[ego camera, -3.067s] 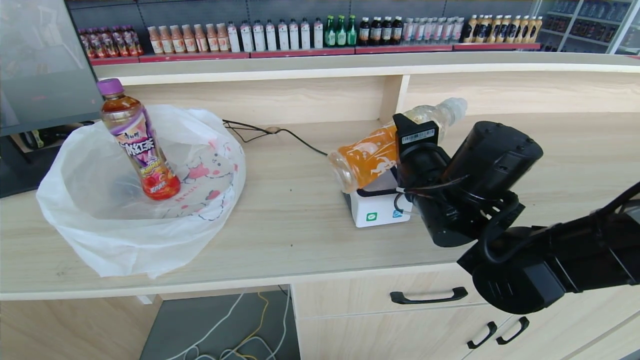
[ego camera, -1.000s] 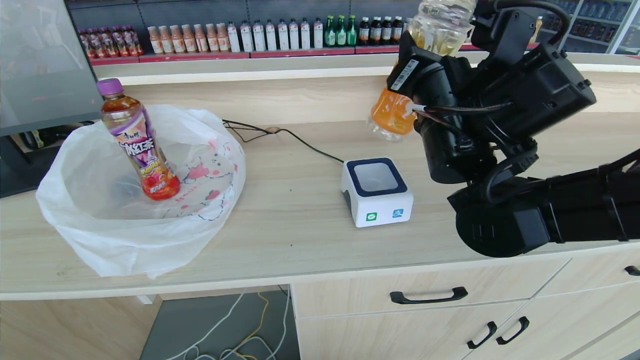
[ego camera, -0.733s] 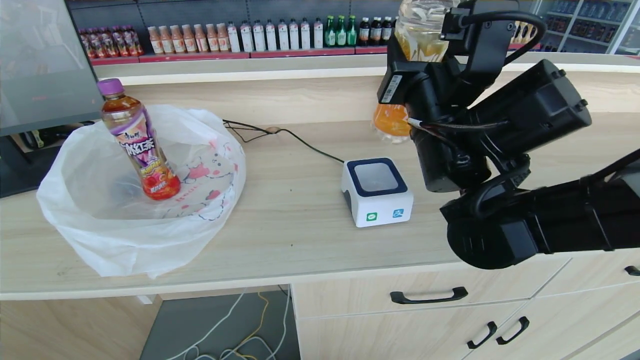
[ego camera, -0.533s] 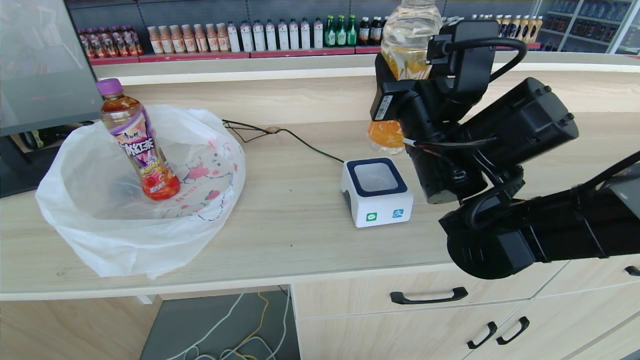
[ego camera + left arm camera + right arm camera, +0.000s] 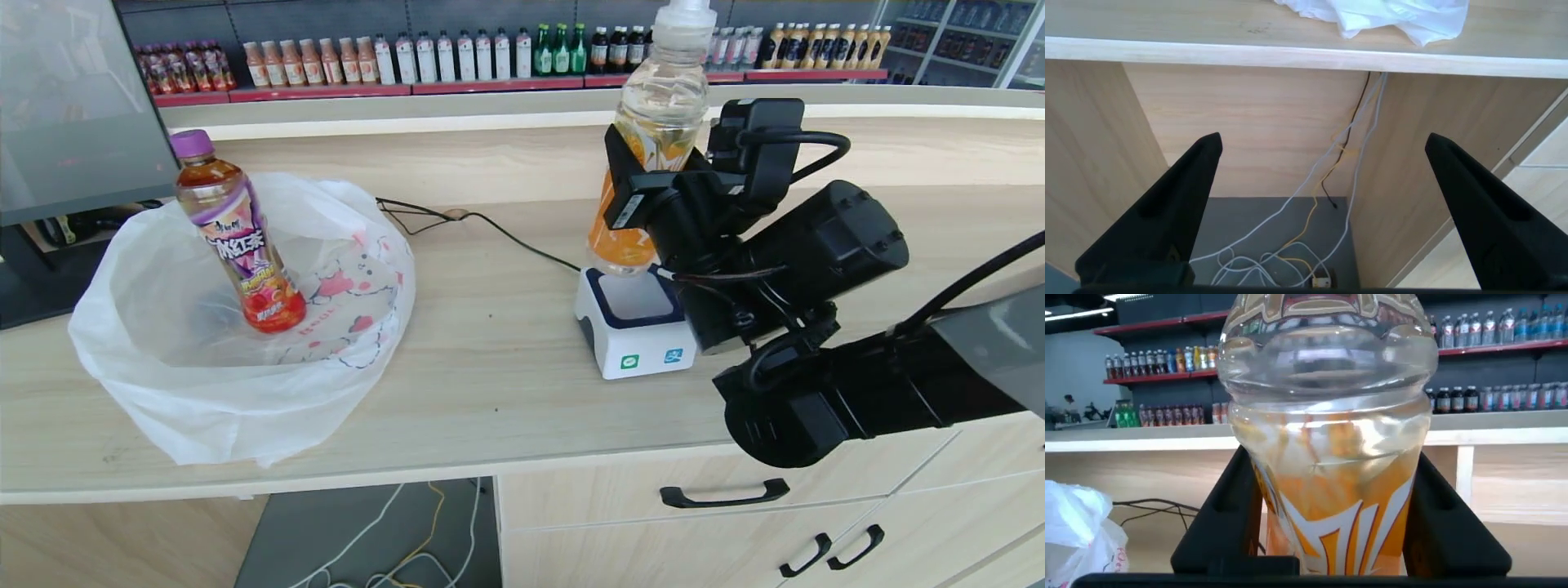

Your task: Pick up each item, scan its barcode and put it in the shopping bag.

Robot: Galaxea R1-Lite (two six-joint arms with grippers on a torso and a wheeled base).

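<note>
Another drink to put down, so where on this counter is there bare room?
Bare wood lies between the white plastic shopping bag and the white square scanner, and along the front edge of the wooden counter. Crowded over the scanner: the right gripper holds an orange-labelled clear bottle there; a black cable crosses behind.

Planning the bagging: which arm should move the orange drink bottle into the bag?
Right: its hand grips the orange-labelled clear plastic bottle near the white scanner box; the left hand hangs open below the wooden counter.
</note>
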